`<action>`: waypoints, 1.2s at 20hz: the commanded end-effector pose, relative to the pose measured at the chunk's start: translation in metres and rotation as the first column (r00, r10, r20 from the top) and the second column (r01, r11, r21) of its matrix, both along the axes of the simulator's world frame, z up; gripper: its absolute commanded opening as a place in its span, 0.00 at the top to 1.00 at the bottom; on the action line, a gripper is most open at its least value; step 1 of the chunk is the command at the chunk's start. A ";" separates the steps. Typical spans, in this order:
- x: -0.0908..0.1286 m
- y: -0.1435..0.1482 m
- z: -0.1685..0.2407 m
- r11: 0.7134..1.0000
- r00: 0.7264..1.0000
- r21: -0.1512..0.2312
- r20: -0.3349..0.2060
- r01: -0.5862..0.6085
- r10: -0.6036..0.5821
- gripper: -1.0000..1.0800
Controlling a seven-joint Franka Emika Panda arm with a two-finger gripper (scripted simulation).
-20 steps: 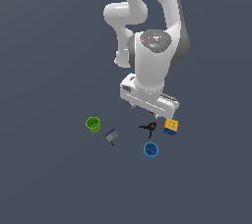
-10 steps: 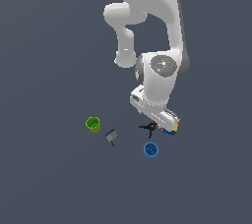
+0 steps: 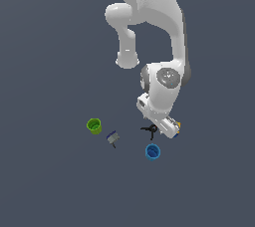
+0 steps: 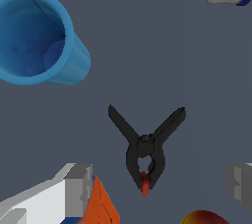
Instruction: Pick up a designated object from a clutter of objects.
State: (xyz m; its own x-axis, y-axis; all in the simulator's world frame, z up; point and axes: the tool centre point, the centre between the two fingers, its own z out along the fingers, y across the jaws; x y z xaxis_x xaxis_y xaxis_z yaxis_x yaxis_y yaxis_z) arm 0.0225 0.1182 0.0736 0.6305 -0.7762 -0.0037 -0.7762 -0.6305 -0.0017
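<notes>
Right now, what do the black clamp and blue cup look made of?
Black clamp: looks like matte black plastic, flat shading without glints, red tip. Blue cup: likely smooth plastic, uniform blue with soft shading, opaque wall. Both are simulator renders, so this is a guess.

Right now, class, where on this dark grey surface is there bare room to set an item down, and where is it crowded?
Bare floor lies past the green cup on the exterior view's left, and below the blue cup. It is crowded around the black spring clamp, where the gripper, an orange-red lump and a grey-blue tool piece sit close.
</notes>
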 end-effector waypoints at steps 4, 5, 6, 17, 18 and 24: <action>-0.001 0.003 -0.009 0.999 0.999 -0.004 0.001 0.032 -0.032 0.04; -0.002 0.003 -0.010 0.999 0.999 -0.004 0.001 0.034 -0.034 0.04; -0.002 0.003 -0.010 0.999 0.999 -0.004 0.001 0.035 -0.035 0.04; -0.003 0.003 -0.041 0.999 0.999 -0.004 0.001 0.033 -0.033 0.04; -0.003 0.003 -0.046 0.999 0.999 -0.004 0.001 0.033 -0.033 0.04; -0.002 0.003 -0.060 0.999 0.999 -0.004 0.001 0.035 -0.035 0.04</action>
